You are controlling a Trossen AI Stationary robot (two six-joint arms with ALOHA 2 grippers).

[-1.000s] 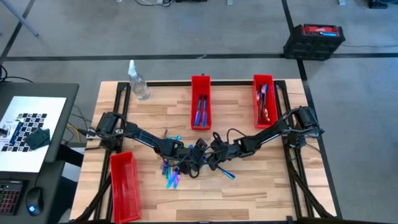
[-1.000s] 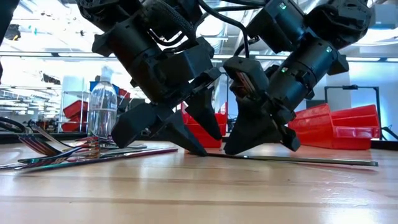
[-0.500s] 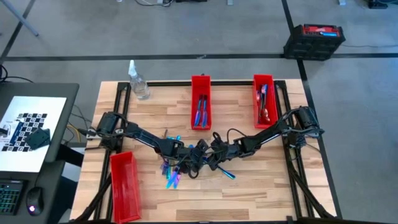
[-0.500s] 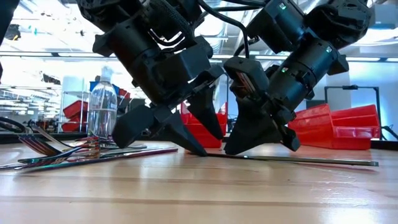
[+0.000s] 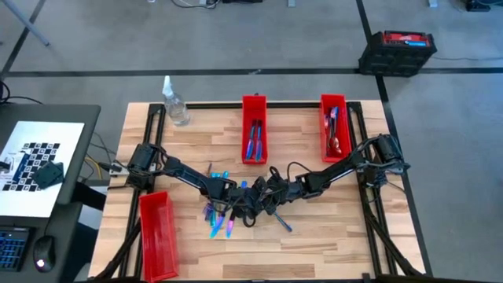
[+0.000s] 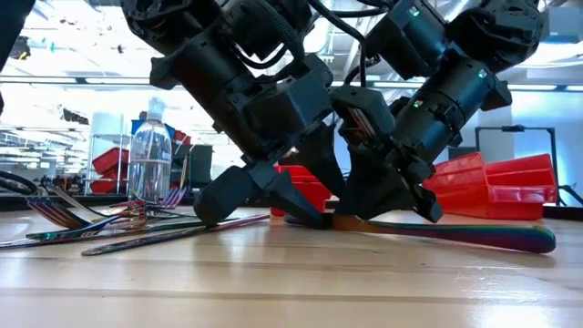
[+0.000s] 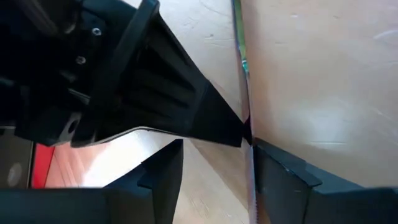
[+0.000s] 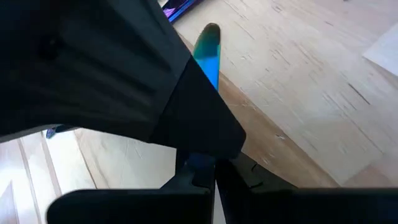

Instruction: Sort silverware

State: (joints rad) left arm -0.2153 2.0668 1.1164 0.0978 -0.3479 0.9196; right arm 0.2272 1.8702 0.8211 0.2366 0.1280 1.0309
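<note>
Ringing the wooden table (image 5: 338,236), grey floor (image 5: 236,47); right hand (image 5: 273,203) clamped on knife (image 5: 284,225), left hand (image 5: 250,212) apart.

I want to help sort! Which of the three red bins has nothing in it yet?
The red bin at the table's front left corner, beside the left arm's base, shows only bare red inside. The middle back bin and right back bin both hold shiny silverware.

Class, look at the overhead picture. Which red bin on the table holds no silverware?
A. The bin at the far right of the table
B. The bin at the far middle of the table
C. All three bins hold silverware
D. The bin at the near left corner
D. The near-left red bin shows only its bare red floor, while the middle bin and the right bin each hold iridescent silverware.
</note>
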